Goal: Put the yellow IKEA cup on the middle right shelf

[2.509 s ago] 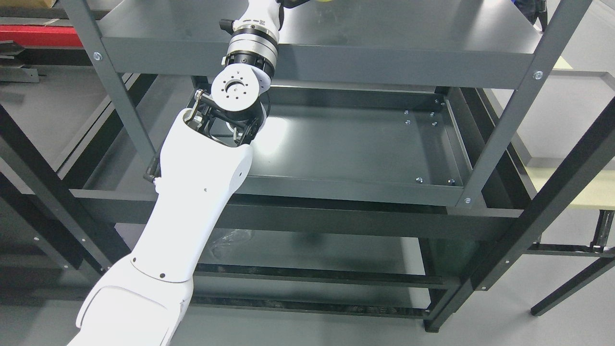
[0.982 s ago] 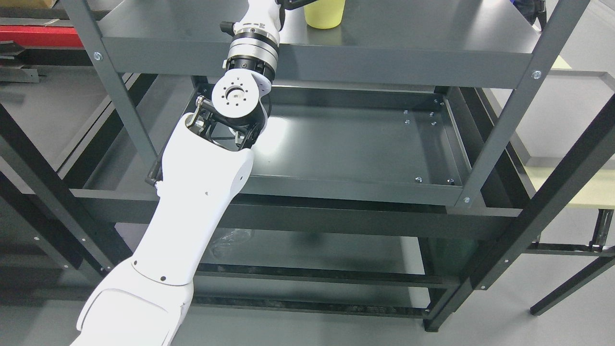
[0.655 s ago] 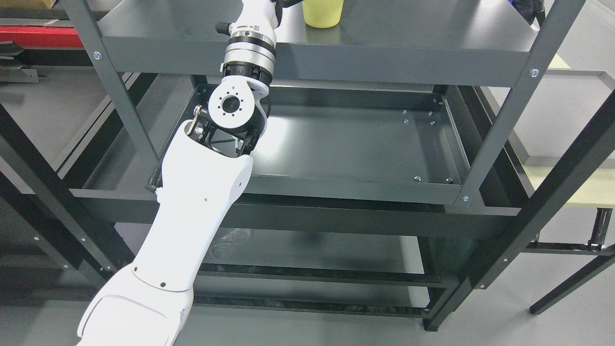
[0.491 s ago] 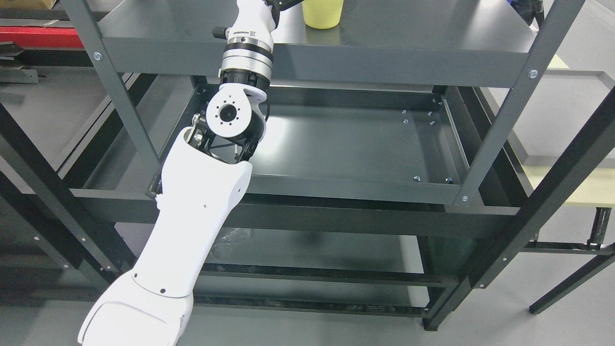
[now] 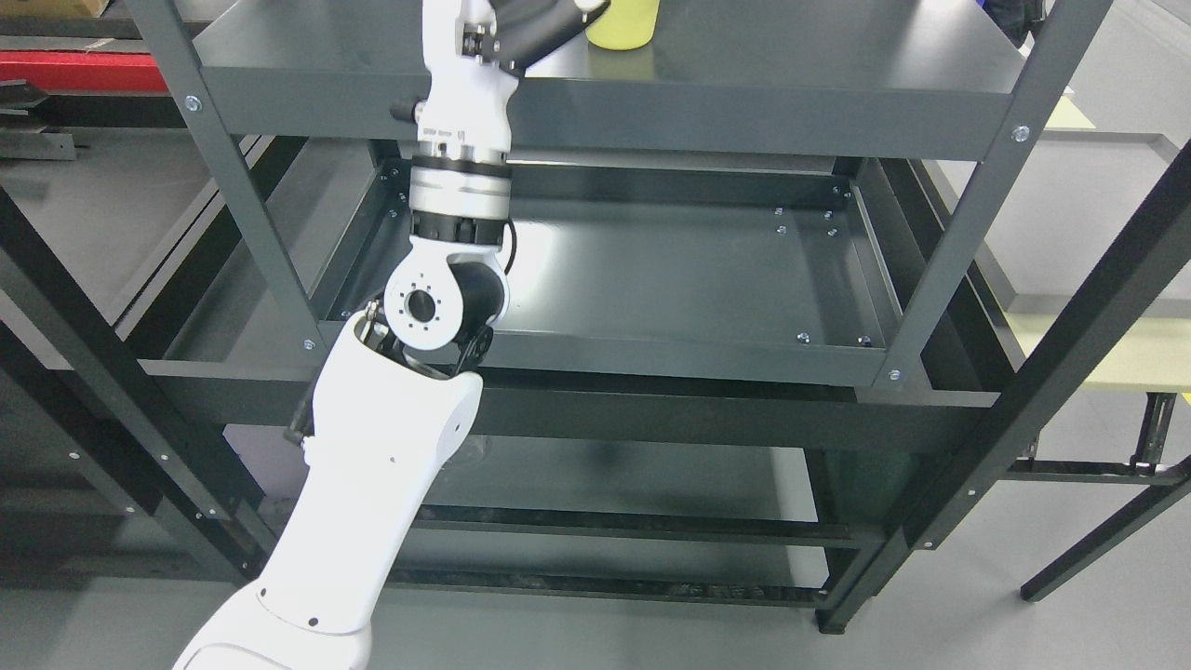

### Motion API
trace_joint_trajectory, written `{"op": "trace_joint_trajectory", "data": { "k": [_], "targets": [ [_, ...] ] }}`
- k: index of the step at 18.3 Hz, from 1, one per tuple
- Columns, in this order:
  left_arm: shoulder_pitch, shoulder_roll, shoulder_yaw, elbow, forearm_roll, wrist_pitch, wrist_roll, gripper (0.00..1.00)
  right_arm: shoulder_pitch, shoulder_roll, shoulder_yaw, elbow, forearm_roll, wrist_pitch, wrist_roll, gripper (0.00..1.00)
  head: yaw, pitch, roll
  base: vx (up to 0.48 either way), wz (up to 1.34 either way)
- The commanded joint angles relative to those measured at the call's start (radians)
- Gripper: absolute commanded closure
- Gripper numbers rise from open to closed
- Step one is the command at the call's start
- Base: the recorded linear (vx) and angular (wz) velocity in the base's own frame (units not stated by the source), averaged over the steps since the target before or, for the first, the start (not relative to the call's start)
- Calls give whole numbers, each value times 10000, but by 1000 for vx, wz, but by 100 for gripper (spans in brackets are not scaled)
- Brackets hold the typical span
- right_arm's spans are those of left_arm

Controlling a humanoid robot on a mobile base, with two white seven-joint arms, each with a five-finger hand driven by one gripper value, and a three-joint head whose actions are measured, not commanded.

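The yellow cup [image 5: 622,28] stands upright on the dark grey shelf [image 5: 791,65] at the top of the head view, its upper part cut off by the picture's edge. My left hand [image 5: 549,23] is just to the cup's left, its dark fingers [image 5: 535,28] stretched loosely towards the cup and not wrapped around it. One pale fingertip lies close to the cup's left side. The white left forearm rises from the lower left in front of the shelf's front edge. My right arm does not show.
Below the cup's shelf is a dark tray-like shelf [image 5: 670,270] with a raised rim. Grey uprights [image 5: 968,200] frame the rack. A black frame bar [image 5: 1070,363] crosses at the right, in front of a pale yellow table [image 5: 1126,349].
The cup came down into view and has stood on the shelf for the last second. My left arm has drawn back, bringing the hand into view. The camera has shifted slightly.
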Motion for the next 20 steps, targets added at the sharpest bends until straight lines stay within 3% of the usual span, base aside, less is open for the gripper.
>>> {"op": "trace_joint_trajectory", "data": {
  "k": [1,6,11,13,15,17,20],
  "targets": [
    [2141,352,267,-1304,-29,-797,-487,1,138,-175,169,0,-245,-48,-8,1,0,0,0,-30,-4],
    [4260,444,-346,-2212,-29,-1456,-795,1,138,-175,169,0,-245,-48,-8,1,0,0,0,-25,-29],
    [6438,1149,-455,-2106,-44,-1688,-780,1,138,-175,169,0,-245,-48,-8,1,0,0,0,-57,-15],
    [6687,1166,-150,-1526,-44,-1566,-734,1,138,-175,169,0,-245,-48,-8,1,0,0,0,-93,-70],
    [6779,1074,433,-911,-151,-910,-749,1,138,-175,169,0,-245,-48,-8,1,0,0,0,-108,-72],
    [7100,1058,1030,-801,-167,621,-749,1,138,-175,169,0,-245,-48,-8,1,0,0,0,-141,-39],
    [7606,1042,1432,-801,-182,1562,-749,1,138,-175,169,0,-245,-48,-8,1,0,0,0,-171,6]
  ]
}}
